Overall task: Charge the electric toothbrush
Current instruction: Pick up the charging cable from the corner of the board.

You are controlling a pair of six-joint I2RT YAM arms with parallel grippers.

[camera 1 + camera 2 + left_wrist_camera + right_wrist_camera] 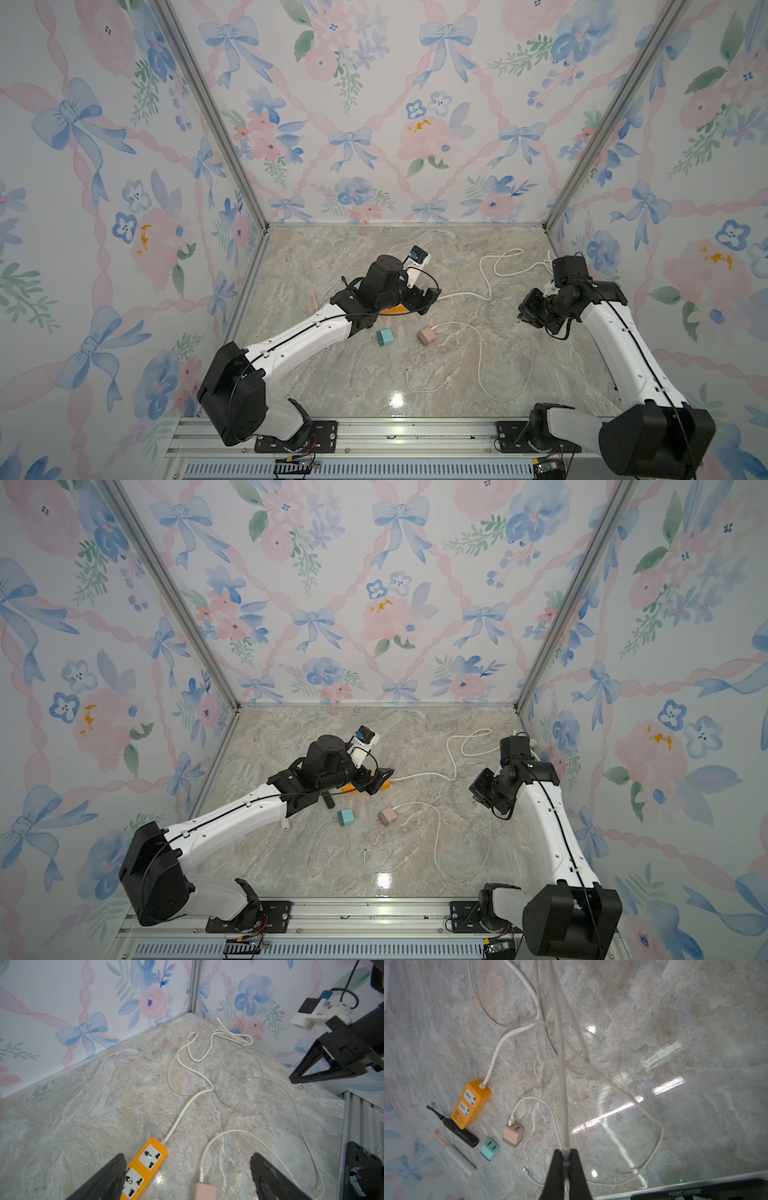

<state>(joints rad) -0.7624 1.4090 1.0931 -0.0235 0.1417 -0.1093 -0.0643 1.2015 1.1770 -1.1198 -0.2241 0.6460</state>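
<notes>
My right claw (565, 1154) pinches the thin cable (560, 1059); my left claw (187, 1156) gapes over the power strip (152, 1153) (empty). The black toothbrush (460, 1133) lies unplugged: charging not yet begun.

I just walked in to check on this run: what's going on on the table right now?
The right gripper is shut on a thin cable, holding it up off the table. The left gripper hangs open over the orange power strip, holding nothing. The black toothbrush and the white toothbrush lie beside the strip, untouched. The pink adapter has a cord plugged in but is not in the strip; the blue adapter lies loose.
</notes>
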